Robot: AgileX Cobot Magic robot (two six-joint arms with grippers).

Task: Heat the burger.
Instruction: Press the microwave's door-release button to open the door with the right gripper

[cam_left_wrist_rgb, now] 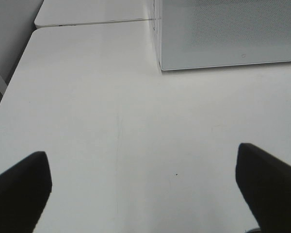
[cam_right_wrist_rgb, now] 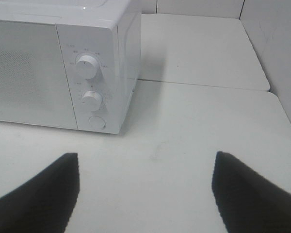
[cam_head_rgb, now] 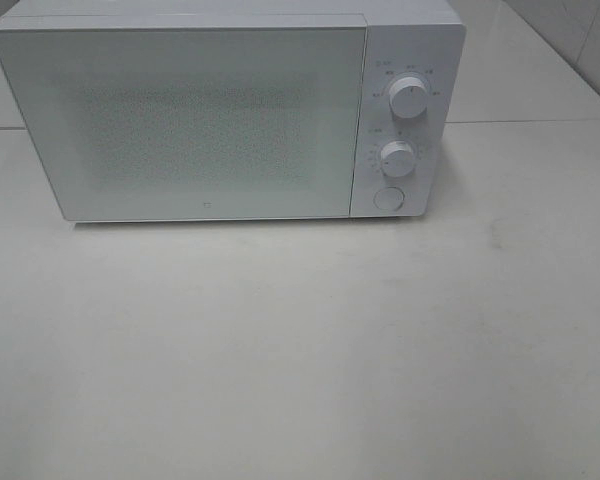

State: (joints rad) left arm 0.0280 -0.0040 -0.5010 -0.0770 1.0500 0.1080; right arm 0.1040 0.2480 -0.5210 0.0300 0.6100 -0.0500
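Observation:
The burger is out of view in every frame. A white microwave [cam_head_rgb: 180, 120] stands at the back of the white table with its door shut; it also shows in the left wrist view [cam_left_wrist_rgb: 228, 34] and the right wrist view [cam_right_wrist_rgb: 53, 68]. Its panel carries an upper knob [cam_head_rgb: 409, 98], a lower knob [cam_head_rgb: 397, 158] and a round button [cam_head_rgb: 388, 198]. My left gripper [cam_left_wrist_rgb: 143, 182] is open over bare table, in front of the microwave's left corner. My right gripper [cam_right_wrist_rgb: 145, 187] is open too, in front of the control panel, with nothing between its fingers. Neither arm shows in the exterior high view.
The white table [cam_head_rgb: 300, 350] stretches in front of the microwave. A second tabletop [cam_right_wrist_rgb: 203, 48] adjoins behind it, with a seam between them. A wall [cam_right_wrist_rgb: 281, 53] stands on the right, and the table's left edge [cam_left_wrist_rgb: 9, 92] drops off.

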